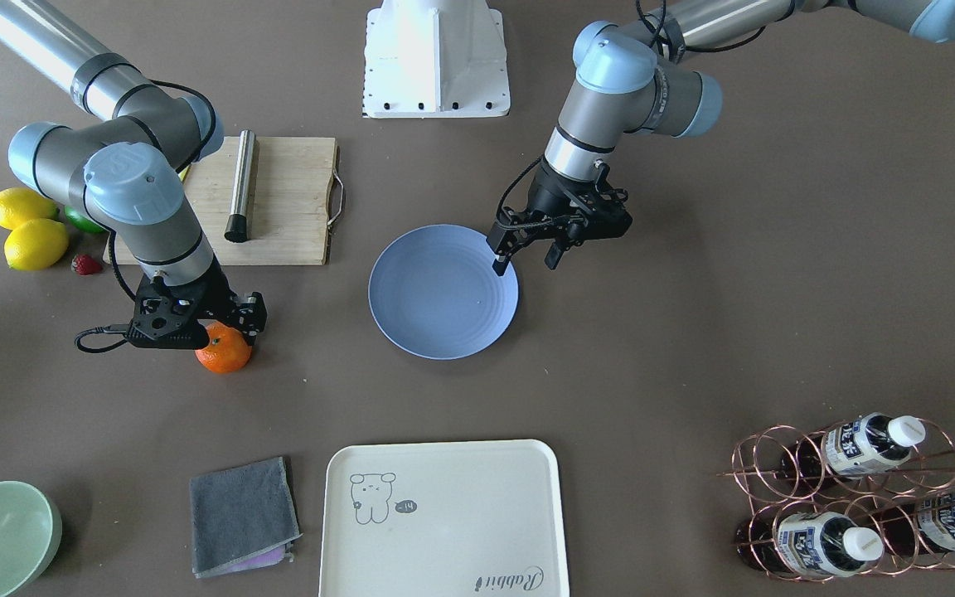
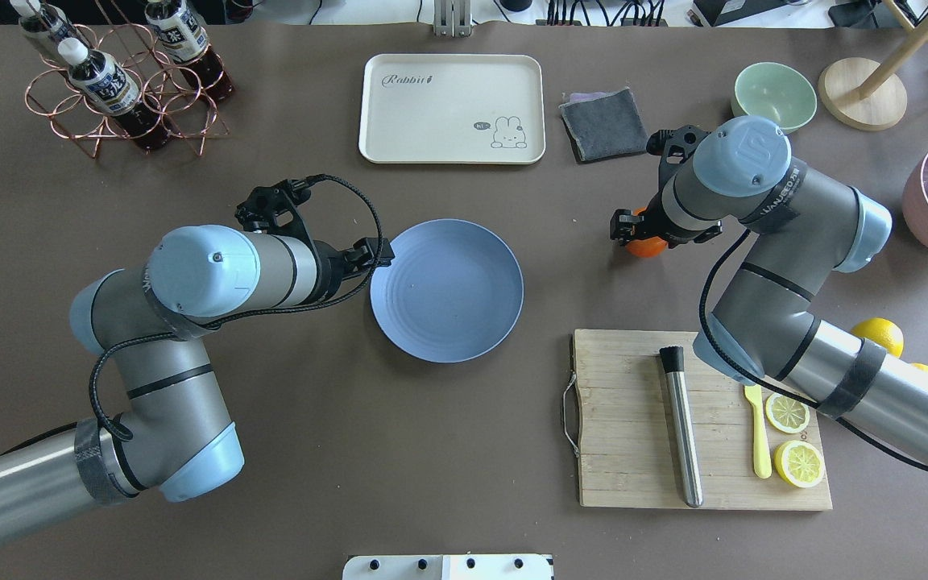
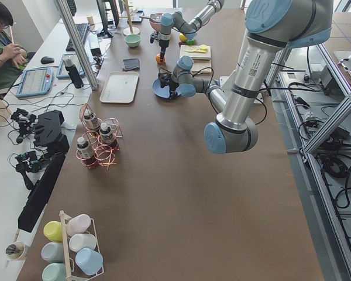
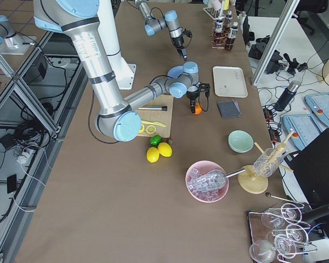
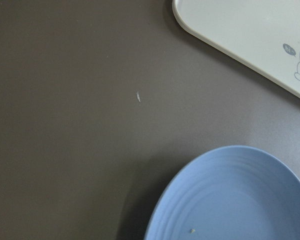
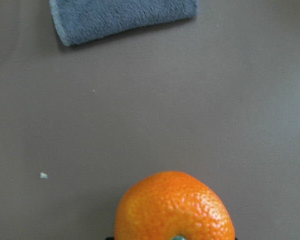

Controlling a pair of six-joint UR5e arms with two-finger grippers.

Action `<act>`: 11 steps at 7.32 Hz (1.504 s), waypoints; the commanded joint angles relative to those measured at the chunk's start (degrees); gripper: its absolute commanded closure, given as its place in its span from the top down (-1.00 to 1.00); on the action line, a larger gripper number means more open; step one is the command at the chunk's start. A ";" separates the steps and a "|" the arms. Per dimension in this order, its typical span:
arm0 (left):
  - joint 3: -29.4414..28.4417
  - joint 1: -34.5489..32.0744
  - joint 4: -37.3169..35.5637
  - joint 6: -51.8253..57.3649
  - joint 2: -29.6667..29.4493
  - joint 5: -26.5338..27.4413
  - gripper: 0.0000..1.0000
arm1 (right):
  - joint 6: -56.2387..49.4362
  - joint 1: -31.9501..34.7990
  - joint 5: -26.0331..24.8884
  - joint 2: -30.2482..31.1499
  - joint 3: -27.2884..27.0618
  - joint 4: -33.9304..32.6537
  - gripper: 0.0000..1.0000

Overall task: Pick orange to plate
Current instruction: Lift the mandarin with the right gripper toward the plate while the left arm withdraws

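Front view, lower left: your right gripper (image 1: 227,330) over orange (image 1: 225,351), on table, well apart from central plate (image 1: 443,292); fingers closed on the orange, gripping it. Left gripper (image 1: 525,264) spread wide, empty.

You'll find the orange (image 1: 225,352) on the table (image 1: 693,332) right at your right claw (image 1: 225,330), between its fingers. The folded cloth (image 1: 243,516) lies ahead of that claw, on the side away from the robot, and the cutting board (image 1: 287,215) lies behind it, toward the robot. The plate (image 1: 443,292) sits well off to that claw's left, your left claw (image 1: 525,262) hangs at the plate's left rim, and the tray (image 1: 444,518) lies ahead of the left claw, a little to its right.
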State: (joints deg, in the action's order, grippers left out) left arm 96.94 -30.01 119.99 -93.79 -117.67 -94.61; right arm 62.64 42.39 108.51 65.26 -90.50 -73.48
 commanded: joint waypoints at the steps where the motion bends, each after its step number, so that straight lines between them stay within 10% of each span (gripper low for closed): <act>1: 1.75 -3.71 -0.10 8.46 2.77 -2.33 0.96 | 0.46 0.77 1.00 -1.10 -5.96 -4.26 -1.00; 6: 15.28 -18.73 1.82 36.39 26.04 -10.33 0.96 | 5.91 -11.86 -8.63 -8.57 -13.48 -13.97 -1.00; 11: 3.02 -33.50 16.51 44.73 33.56 -23.90 0.96 | 5.74 -18.13 -15.61 -19.11 -0.31 -13.18 -1.00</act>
State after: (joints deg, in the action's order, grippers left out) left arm 102.89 -59.74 134.61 -50.80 -84.65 -113.16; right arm 68.59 24.58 93.49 48.02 -94.15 -86.95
